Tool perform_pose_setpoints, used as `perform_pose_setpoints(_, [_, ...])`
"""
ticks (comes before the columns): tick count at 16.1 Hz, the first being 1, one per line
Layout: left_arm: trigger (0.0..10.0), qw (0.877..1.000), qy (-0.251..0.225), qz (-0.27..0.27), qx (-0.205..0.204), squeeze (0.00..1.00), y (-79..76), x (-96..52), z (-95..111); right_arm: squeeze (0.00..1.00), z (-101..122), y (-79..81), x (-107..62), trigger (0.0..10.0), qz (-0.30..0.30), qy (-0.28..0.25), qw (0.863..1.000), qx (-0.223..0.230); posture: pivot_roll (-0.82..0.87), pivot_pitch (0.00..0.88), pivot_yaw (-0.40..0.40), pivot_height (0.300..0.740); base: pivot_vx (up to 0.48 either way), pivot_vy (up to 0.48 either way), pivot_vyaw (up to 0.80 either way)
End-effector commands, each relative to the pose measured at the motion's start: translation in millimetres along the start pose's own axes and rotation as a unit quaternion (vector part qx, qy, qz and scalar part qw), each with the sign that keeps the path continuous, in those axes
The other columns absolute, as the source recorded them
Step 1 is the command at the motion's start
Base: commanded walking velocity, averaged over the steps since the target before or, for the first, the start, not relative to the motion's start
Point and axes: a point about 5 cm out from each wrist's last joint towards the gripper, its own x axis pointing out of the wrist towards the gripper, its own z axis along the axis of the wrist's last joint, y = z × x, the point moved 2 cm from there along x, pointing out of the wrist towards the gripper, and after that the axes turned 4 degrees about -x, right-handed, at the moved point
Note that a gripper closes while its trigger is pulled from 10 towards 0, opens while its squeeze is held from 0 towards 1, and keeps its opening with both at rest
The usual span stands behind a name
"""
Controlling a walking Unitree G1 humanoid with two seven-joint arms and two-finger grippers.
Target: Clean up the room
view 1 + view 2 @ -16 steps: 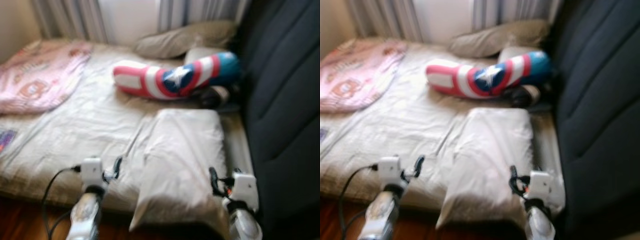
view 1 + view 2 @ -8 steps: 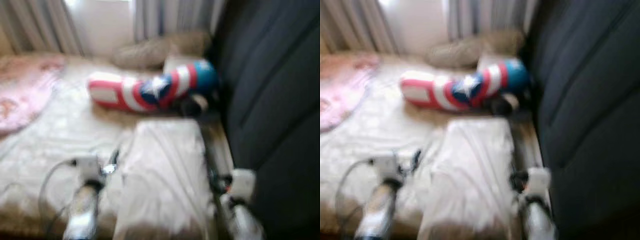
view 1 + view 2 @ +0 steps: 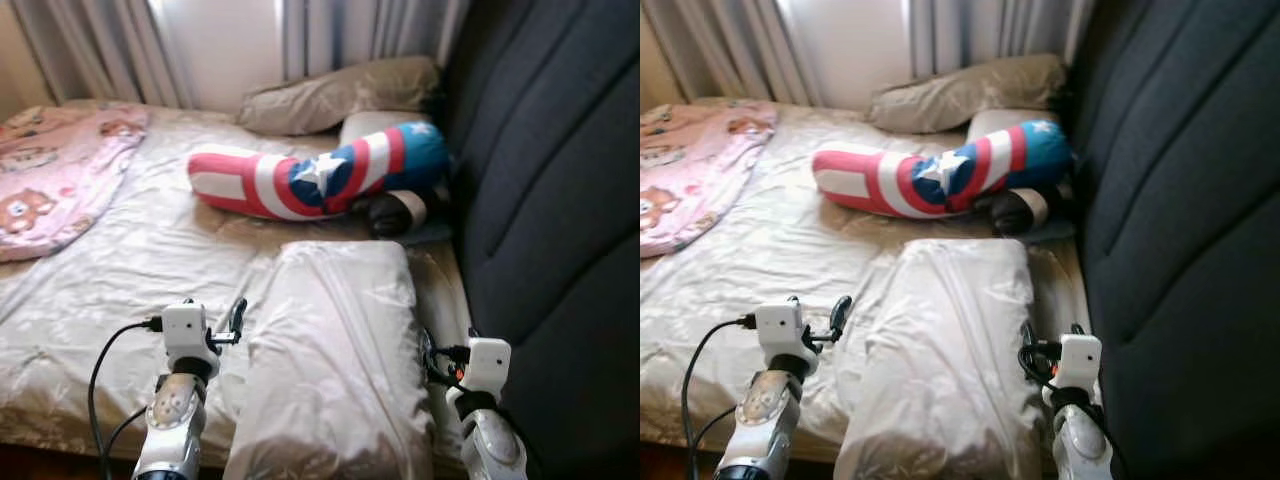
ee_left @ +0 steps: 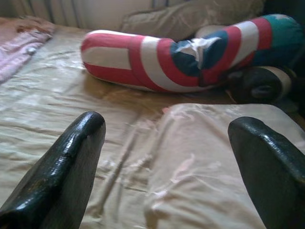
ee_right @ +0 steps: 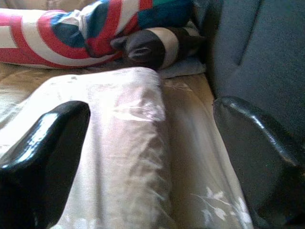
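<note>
Two grippers hover low over bed [image 3: 120, 260], flanking beige pillow [image 3: 335, 350]. Left gripper [image 4: 167, 157] at pillow's 9 o'clock, fingers [image 4: 66, 162] spread wide, nothing held. Right gripper [image 5: 152, 157] at pillow's 3 o'clock, between pillow and dark headboard [image 3: 550, 200], also spread wide, nothing held. Red-white-blue star bolster [image 3: 320, 175] at pillow's 12 o'clock, dark roll [image 3: 395, 212] touching its right end. Tan pillow [image 3: 335, 95] beyond bolster, against curtains [image 3: 120, 45]. Pink bear blanket [image 3: 55, 175] at 10 o'clock, well apart.
</note>
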Motion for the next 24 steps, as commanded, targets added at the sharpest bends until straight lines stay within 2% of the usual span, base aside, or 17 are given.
perform_pose_setpoints(1, [10.0, 1.0, -0.002, -0.006, -0.001, 0.0, -3.8, 2.6, 2.8, 0.0, -0.7, 0.5, 0.7, 10.0, 0.003, 0.006, 1.0, -0.001, -0.01, 0.048, -0.069, 0.74, 0.0, 0.0, 0.0])
perform_pose_setpoints(13, [10.0, 1.0, 0.003, -0.004, -0.007, 0.0, -3.4, 4.5, 4.6, 0.0, -1.1, 3.6, 1.9, 10.0, 0.0, 0.011, 1.0, 0.007, -0.01, 0.063, -0.062, 0.74, 0.0, 0.023, 0.0])
perform_pose_setpoints(16, [10.0, 1.0, 0.004, -0.005, -0.006, 0.0, -3.9, 5.0, 5.1, 0.0, -1.8, 4.3, 1.6, 10.0, 0.002, 0.013, 1.0, 0.007, -0.01, 0.065, -0.06, 0.74, 0.0, 0.431, 0.0])
perform_pose_setpoints(20, [10.0, 1.0, 0.002, -0.01, 0.0, 0.0, -5.2, 5.7, 6.7, 0.0, -1.9, 5.1, 1.6, 10.0, 0.001, 0.014, 1.0, 0.007, -0.01, 0.069, -0.059, 0.74, 0.0, 0.0, 0.0])
perform_pose_setpoints(24, [10.0, 1.0, -0.006, -0.014, -0.002, 0.0, -8.9, 6.0, 10.8, 0.0, 8.1, 1.1, 4.6, 10.0, -0.008, -0.009, 1.0, 0.0, -0.01, 0.072, -0.059, 0.74, 0.0, 0.0, 0.0])
